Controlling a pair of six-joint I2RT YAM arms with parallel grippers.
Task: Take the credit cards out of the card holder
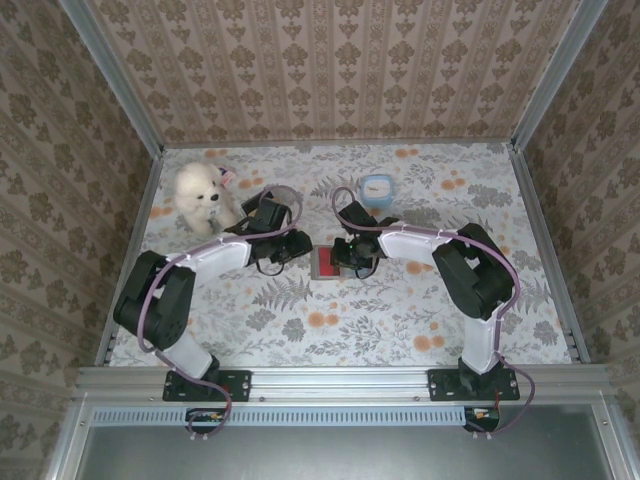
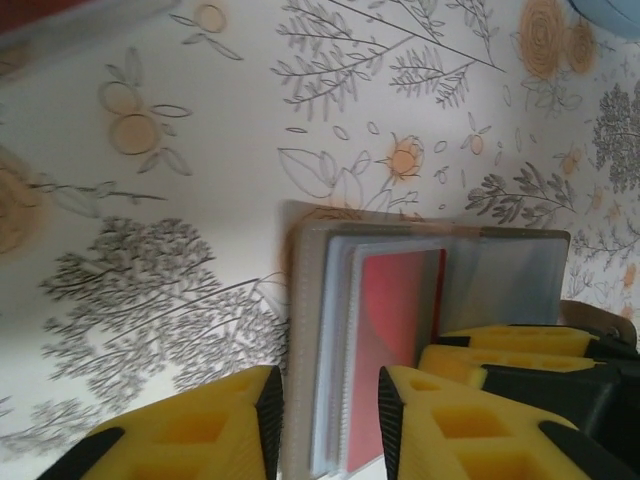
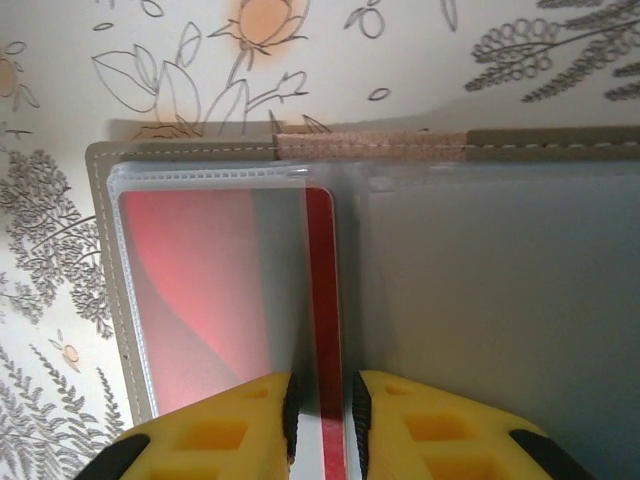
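White-ground floral print covers the desk [image 1: 400, 320], and the work sits at its middle.

1. Surroundings. A white toy dog [image 1: 200, 195] stands well behind and to the left of the card holder [image 3: 480, 300]. A small blue-rimmed tub [image 1: 376, 190] stands behind it to the right. Both are apart from it and play no part.

2. Card holder. It lies opened flat between the two arms. It is a grey-brown bifold with pale stitching along its border and clear, grey-blue tinted pockets inside.

3. Red card [image 3: 200, 290]. It sits in the pocket on the holder's left half, and a bright bare strip of it shows at the pocket mouth by the fold. Whether the other pocket holds a card cannot be told.

4. Left jaws. They are closing as they move in above the holder's outer end, with the yellow fingers [image 2: 200, 435] not yet around its stacked layers. Judgement: this is to pin the holder so it does not travel with the card.

5. Right jaws. They stand part open, with the exposed red strip between their fingers [image 3: 430, 430] but not pinched. Judgement: this placing is set for drawing the card out along the pocket.
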